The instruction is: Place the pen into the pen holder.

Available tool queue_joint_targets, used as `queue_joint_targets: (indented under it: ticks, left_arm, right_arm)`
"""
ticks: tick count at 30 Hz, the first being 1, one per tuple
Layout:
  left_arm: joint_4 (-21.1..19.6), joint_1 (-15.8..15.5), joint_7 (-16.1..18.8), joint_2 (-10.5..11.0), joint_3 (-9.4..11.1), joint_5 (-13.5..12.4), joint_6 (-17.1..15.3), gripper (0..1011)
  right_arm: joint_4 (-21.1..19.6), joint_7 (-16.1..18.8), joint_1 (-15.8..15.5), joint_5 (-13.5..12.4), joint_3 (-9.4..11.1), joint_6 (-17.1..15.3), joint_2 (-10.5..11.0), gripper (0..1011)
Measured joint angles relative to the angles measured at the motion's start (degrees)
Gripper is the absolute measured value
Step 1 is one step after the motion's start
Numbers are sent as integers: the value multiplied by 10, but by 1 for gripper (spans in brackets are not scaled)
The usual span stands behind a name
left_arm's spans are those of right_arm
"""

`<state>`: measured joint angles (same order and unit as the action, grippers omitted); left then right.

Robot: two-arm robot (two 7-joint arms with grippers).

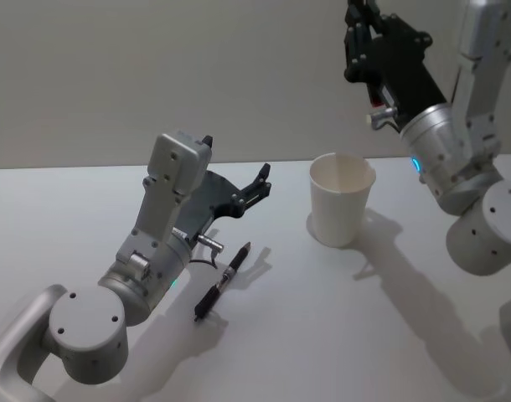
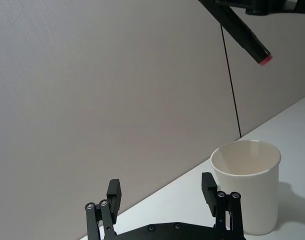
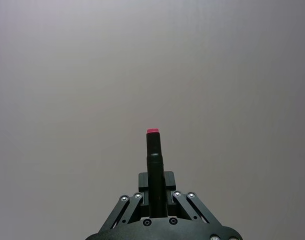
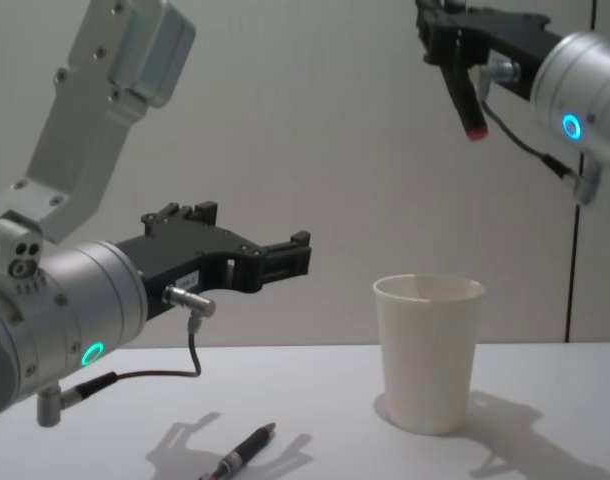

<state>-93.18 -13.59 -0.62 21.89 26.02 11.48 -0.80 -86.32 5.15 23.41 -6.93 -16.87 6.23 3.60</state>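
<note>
My right gripper (image 4: 453, 48) is raised high, above and a little behind the pen holder, and is shut on a black pen (image 4: 467, 100) with a red end pointing down. From the wrist camera, the pen (image 3: 153, 160) sticks out between the closed fingers. The pen holder (image 1: 341, 201), a white paper cup (image 4: 428, 355), stands upright and empty on the table. A second black pen (image 1: 224, 280) lies flat on the table left of the cup. My left gripper (image 1: 262, 186) hovers open above that pen, its fingers (image 2: 208, 184) pointing toward the cup (image 2: 247, 192).
The white table (image 1: 339, 335) runs up to a plain grey wall. A thin black cable (image 2: 231, 85) hangs down the wall behind the cup. Open tabletop lies in front of and to the right of the cup.
</note>
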Motion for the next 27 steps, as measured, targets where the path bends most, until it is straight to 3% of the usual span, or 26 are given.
queue_joint_targets:
  ticks: [13, 27]
  left_arm:
    - [0, 0, 0, 0, 0, 0, 0, 1001]
    - [0, 0, 0, 0, 0, 0, 0, 1001]
  right_arm:
    - [15, -4, -12, -6, 0, -11, 2, 168]
    - [62, 0, -7, 2, -7, 6, -9, 168]
